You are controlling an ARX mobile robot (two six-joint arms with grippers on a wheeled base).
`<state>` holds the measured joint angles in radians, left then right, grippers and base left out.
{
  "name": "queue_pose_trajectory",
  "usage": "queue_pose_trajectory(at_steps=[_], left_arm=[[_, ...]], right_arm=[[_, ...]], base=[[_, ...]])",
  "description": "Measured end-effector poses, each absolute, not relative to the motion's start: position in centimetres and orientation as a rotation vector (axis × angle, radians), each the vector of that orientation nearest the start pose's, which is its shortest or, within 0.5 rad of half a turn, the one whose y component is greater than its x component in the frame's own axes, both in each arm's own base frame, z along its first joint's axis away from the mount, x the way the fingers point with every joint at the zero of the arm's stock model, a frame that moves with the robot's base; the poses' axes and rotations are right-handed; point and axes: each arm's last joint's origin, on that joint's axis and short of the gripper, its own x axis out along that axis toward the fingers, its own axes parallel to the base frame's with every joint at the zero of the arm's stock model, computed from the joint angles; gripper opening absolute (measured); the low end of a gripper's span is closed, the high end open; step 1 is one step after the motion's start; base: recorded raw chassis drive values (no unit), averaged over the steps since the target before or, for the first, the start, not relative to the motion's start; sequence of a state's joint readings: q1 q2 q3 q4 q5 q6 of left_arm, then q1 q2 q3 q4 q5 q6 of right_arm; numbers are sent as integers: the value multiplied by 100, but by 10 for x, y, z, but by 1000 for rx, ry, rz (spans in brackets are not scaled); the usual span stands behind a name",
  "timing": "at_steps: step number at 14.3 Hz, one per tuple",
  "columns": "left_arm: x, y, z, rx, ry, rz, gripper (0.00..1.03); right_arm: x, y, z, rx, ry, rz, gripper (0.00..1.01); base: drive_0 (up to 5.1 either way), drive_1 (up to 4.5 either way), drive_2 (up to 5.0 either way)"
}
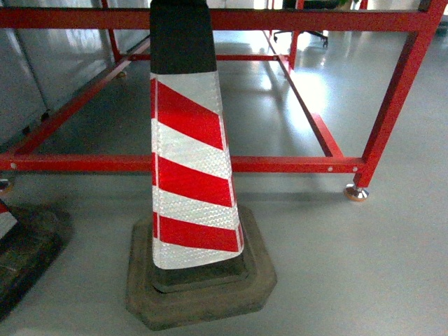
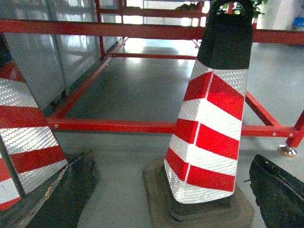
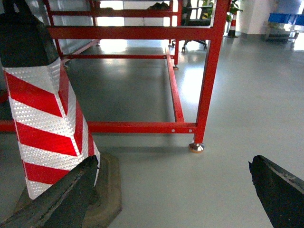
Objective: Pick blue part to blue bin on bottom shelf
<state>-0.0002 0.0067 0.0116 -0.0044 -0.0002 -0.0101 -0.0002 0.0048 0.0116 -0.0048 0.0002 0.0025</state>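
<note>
The blue part, the blue bin and the bottom shelf are out of view in all three views. My left gripper point(image 2: 172, 157) is open, its dark fingers point(image 2: 66, 194) at the lower corners of the left wrist view, holding nothing. A red-and-white striped cone point(image 2: 209, 128) stands on the floor beyond it. My right gripper point(image 3: 173, 160) is open too, with only bare grey floor between its fingers point(image 3: 280, 190). Neither gripper shows in the head view.
The striped cone point(image 1: 192, 182) on its dark rubber base point(image 1: 203, 287) stands close in front. A second cone point(image 2: 23, 137) is at the left. A red tube frame point(image 1: 266, 164) runs across behind, with a steel foot point(image 3: 196, 147). Something blue point(image 3: 285, 19) sits far away, too small to identify.
</note>
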Motion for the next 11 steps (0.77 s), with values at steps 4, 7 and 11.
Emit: queue_pose_trajectory(at_steps=[4,7,11], left_arm=[[97,0,167,-10,-1,0,98],[97,0,167,-10,-1,0,98],[97,0,167,-10,-1,0,98]], right_arm=[[97,0,167,2,-2,0,98],[97,0,167,2,-2,0,98],[97,0,167,2,-2,0,98]], base=[[0,0,0],[0,0,0],[0,0,0]])
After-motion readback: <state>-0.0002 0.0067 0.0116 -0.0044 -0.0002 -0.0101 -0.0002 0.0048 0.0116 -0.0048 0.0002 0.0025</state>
